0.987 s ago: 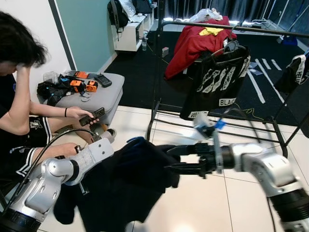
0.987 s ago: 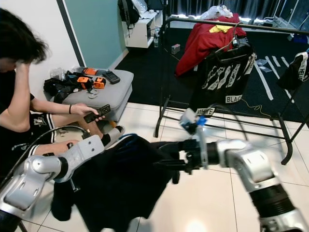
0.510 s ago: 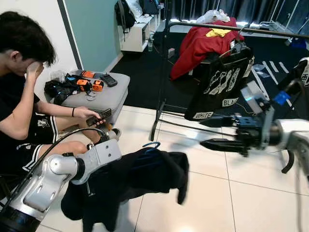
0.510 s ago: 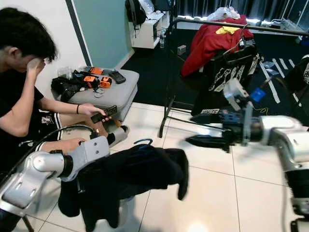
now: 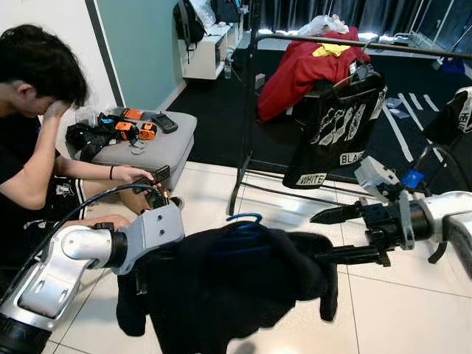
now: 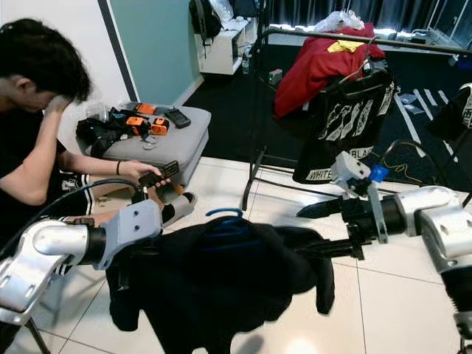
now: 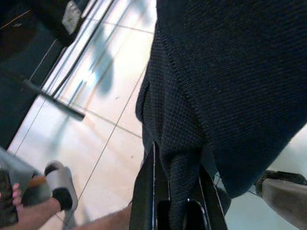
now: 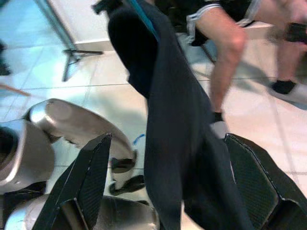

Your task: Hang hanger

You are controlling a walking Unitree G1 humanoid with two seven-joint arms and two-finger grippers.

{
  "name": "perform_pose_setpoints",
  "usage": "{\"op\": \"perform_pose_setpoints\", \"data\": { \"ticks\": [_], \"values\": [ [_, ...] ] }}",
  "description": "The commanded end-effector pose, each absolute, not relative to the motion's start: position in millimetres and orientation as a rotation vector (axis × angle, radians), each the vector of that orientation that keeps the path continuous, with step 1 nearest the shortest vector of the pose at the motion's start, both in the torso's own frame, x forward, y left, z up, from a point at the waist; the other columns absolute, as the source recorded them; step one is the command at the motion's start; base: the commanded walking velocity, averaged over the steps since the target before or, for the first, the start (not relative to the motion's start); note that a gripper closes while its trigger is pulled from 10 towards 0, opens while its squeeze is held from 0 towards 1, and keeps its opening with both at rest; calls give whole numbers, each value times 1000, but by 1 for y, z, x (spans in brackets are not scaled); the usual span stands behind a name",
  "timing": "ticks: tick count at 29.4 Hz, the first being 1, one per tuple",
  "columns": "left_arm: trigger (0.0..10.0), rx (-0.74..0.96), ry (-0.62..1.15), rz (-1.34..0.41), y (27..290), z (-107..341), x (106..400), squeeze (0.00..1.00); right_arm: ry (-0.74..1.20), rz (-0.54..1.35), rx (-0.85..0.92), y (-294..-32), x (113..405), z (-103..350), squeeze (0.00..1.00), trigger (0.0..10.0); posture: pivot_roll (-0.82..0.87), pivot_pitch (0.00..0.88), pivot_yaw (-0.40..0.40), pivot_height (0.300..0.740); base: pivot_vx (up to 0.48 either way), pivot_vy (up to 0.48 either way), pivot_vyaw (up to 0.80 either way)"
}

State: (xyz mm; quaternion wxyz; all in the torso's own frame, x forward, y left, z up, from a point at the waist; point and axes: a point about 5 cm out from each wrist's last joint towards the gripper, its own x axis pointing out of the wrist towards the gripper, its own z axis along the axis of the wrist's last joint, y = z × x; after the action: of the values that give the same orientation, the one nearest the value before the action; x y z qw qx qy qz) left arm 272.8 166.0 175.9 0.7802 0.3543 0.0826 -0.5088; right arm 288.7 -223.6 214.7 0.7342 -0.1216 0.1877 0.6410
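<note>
— Where is the hanger (image 5: 243, 218) held?
— Inside a dark garment (image 5: 236, 284), clamped by the left end effector (image 7: 175, 203); the right end effector (image 5: 324, 234) is spread open around the garment's far end, above the floor.
— Its look?
— A blue hook is seen.

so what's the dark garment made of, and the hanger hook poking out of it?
Garment: looks like a black knit fabric, matte; the left wrist view shows a fine woven grain and soft folds. Hanger hook: blue, smooth, thin curve; probably plastic or coated wire, the pictures can't settle which.
</note>
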Motion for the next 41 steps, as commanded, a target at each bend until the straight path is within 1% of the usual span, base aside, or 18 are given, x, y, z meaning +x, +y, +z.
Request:
{"op": "perform_pose_setpoints", "data": {
  "ticks": [1,4,8,15,16,17,18,23,28,32,40,41],
  "values": [
    [10000,766,127,-1140,155,183,271,0,413,1460,-297,-213,287,212,0,10000,-66,52,15,740,0,0,0],
    [10000,757,89,-1183,143,185,267,0,425,1509,-308,-201,286,204,0,10000,-64,53,12,740,0,0,0],
    [10000,742,53,-1211,135,188,265,0,436,1528,-324,-192,285,197,0,10000,-64,53,11,740,0,0,0],
    [10000,736,19,-1228,129,193,264,0,435,1534,-332,-181,286,187,0,10000,-61,52,9,740,0,0,0],
    [10000,740,16,-1226,129,194,264,0,420,1535,-325,-177,286,186,0,4431,-59,51,10,740,0,0,0],
    [10000,740,16,-1226,129,194,264,0,420,1535,-325,-177,286,186,0,4431,-59,51,10,740,0,0,0],
    [10000,745,15,-1222,130,195,265,0,412,1537,-315,-174,287,186,0,0,-58,51,9,740,0,0,0],
    [10000,771,25,-1197,136,195,266,0,395,1542,-304,-173,287,189,0,0,-59,51,9,740,0,0,0],
    [10000,771,18,-1194,137,196,267,0,401,1540,-310,-174,286,188,0,0,-62,49,7,740,0,0,0],
    [10000,750,-30,-1209,133,201,266,0,404,1536,-312,-174,286,186,0,0,-62,47,8,740,0,0,0],
    [10000,685,-51,-1237,133,205,264,0,394,1524,-310,-173,286,186,0,0,-62,49,10,740,0,0,0],
    [10000,628,-47,-1244,133,206,264,298,391,1520,-308,-173,287,186,0,0,-62,50,10,740,0,0,0]
  ]
}}
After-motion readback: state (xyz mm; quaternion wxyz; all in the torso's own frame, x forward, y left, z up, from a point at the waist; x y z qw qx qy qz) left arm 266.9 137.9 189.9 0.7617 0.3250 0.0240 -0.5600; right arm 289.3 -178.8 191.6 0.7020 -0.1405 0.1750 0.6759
